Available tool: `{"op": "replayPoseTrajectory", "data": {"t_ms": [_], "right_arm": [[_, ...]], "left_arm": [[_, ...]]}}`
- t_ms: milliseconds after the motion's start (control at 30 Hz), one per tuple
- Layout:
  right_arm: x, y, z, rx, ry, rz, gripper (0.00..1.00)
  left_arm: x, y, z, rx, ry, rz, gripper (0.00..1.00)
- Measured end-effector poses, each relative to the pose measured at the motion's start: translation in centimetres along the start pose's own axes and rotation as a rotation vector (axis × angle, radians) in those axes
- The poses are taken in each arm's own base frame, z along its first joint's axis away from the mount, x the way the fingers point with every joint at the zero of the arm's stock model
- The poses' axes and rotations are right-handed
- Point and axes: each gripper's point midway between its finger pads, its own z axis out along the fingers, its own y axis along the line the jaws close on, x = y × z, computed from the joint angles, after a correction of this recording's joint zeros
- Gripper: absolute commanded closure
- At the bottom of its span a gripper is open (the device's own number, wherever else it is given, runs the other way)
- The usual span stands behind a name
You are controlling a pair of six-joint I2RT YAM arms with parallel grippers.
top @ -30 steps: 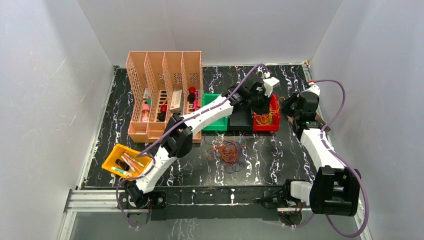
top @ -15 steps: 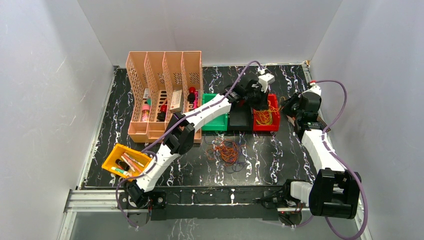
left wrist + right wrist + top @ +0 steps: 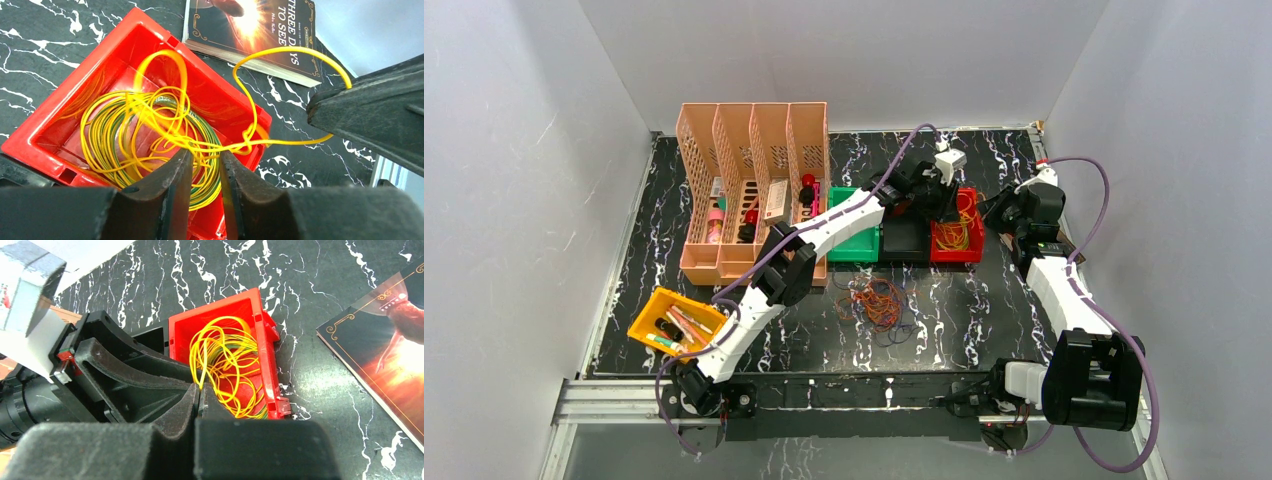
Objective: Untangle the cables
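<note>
In the left wrist view the yellow cables [image 3: 150,125] are coiled in the red bin [image 3: 75,80]. One yellow loop [image 3: 290,48] is stretched toward the right of the frame, where it appears pinched by the fully closed right fingers [image 3: 375,115]. The left fingers [image 3: 175,190], parted by a narrow gap and holding nothing, are placed just below the coil, nearer it

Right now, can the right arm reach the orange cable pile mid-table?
Probably yes, but the red bin stands between the right hand and the pile, and that hand is shut on a yellow cable.
</note>
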Motion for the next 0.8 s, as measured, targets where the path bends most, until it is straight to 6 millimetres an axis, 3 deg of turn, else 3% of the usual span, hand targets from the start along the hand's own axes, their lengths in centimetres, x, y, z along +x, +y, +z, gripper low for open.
{"op": "replayPoseTrajectory", "data": {"t_ms": [267, 433, 800], "right_arm": [[-0.1, 0.1, 0.0, -0.008, -0.002, -0.009, 1.00], [-0.1, 0.1, 0.0, -0.008, -0.001, -0.011, 1.00], [1.1, -0.8, 0.9, 0.014, 0.040, -0.006, 1.00]], "left_arm": [[0.3, 0.1, 0.0, 0.000, 0.006, -0.001, 0.64], [0.3, -0.4, -1.0, -0.002, 0.012, -0.002, 0.61], [-4.5, -3.8, -7.5, -0.007, -0.078, 0.082, 0.59]]}}
